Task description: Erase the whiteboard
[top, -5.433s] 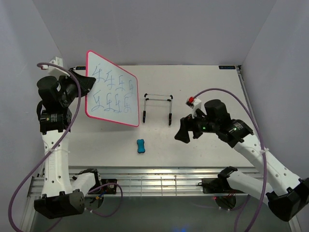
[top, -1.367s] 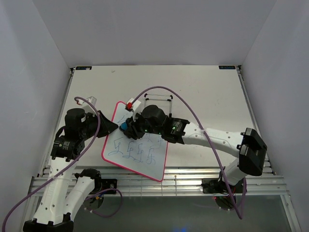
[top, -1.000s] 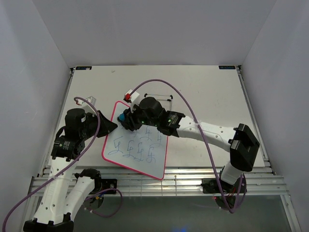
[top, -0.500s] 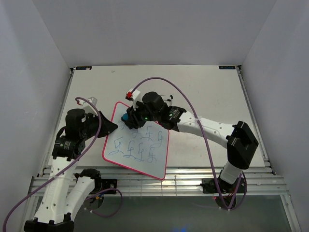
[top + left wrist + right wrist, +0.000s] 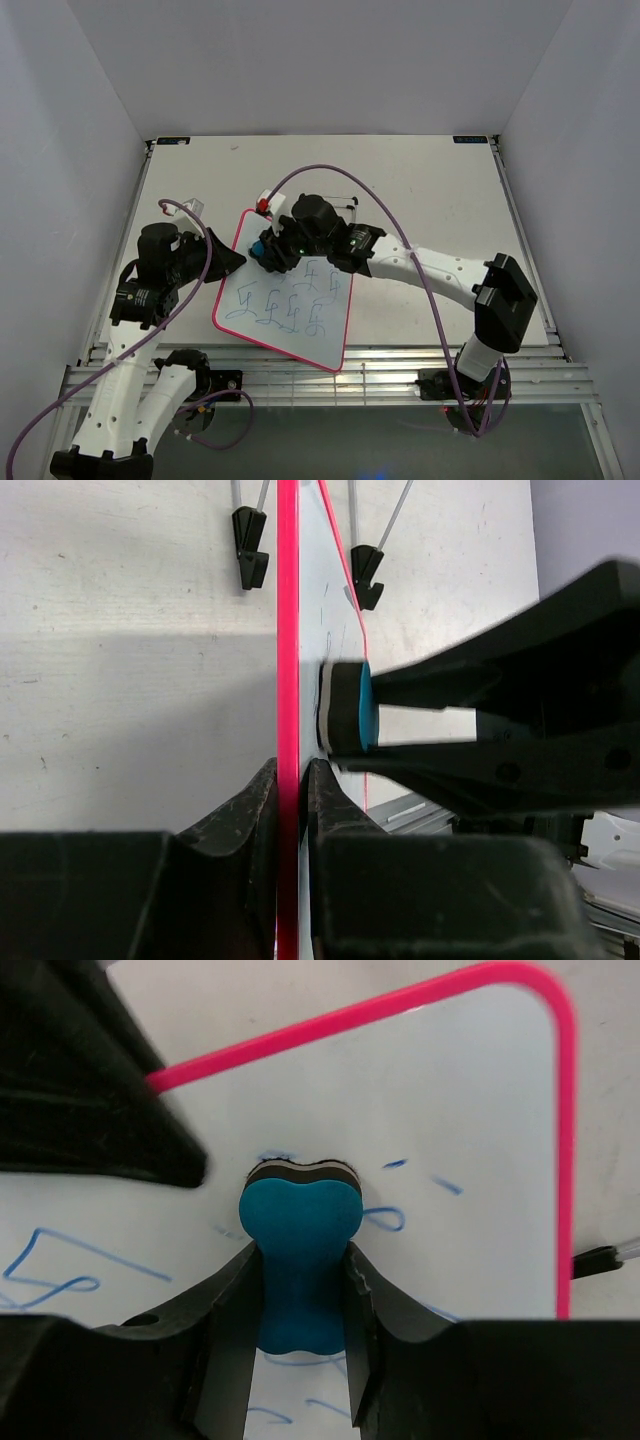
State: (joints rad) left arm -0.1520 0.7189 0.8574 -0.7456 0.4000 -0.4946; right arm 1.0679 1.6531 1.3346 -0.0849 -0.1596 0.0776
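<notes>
Top external: whiteboard was held at a tilt over the near-left part of the table, between the two arms, with blue scribbles across most of its face. Couldn't tell whether its lower edge rested on anything.

Left gripper was clamped tight on the board's left pink edge. The left wrist view showed the frame wedged between both jaws.

Right gripper was pinching the blue eraser, with the pad face pressed flat on the board near its upper left corner (right beside the left gripper, tight clearance).

Wire stand sat just behind the board, nothing on it.

Step in hand, my read: wiping, early. The corner around the eraser looked mostly clean bar a few stray blue marks. The rows of writing lower down looked untouched.

Next move calls for:
- pad pressure square to the board
- a sweep across and down through the rows
- the left grip bracing the board against the push

Risk: off-axis pressure could pivot the board in the left jaws or twist the eraser in the pinch.
</notes>
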